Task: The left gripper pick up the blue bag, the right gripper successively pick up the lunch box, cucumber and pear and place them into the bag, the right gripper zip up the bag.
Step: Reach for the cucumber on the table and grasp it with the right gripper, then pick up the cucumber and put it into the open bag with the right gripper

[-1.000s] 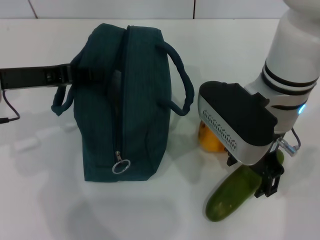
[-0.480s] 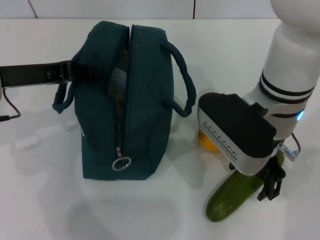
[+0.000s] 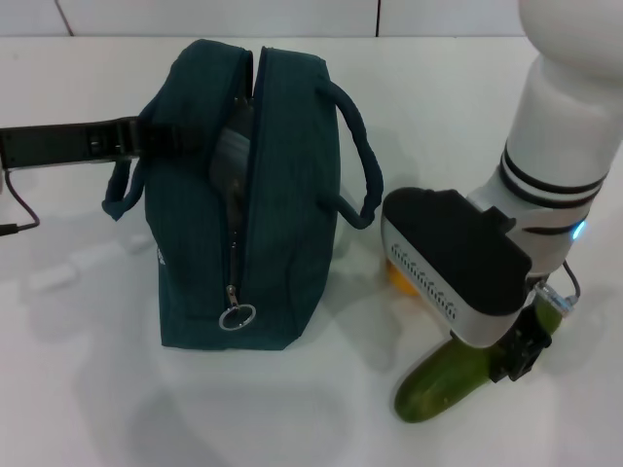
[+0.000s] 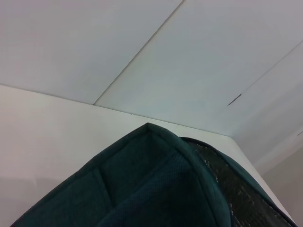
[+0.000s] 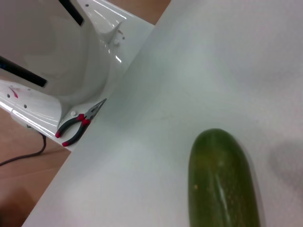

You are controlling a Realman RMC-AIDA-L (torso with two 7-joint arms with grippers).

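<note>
1. Reading from the left edge of the tabletop [image 3: 78, 389], we find the left claw [image 3: 146, 139] reaching in from that side, its dark fingers at the blue bag [image 3: 248, 195] by its far-left handle; we judge it closed on the bag's fabric.
2. The blue bag stands mid-tabletop with its zipper partly undone. The metal ring pull [image 3: 237, 317] hangs at the end toward the near edge, and something pale shows in the gap, which we take to be the lunch box [image 3: 231, 156], though little of it can be made out.
3. The bag is soft and will sag, so the mouth needs holding apart for loading.
4. Right of the bag, the pear [image 3: 404, 280] peeks out orange from under the right arm's wrist housing.
5. Nearest the right near corner lies the cucumber [image 3: 443, 381], with the right claw [image 3: 521, 352] low over its far end; we cannot tell how its fingers stand.
6. The cucumber is stiff, smooth and likely slippery; a grip across its middle should balance best.
7. The right wrist view alone shows pliers [image 5: 78, 124] below the tabletop edge; the left wrist view alone shows the bag's dark lining [image 4: 236, 189].
</note>
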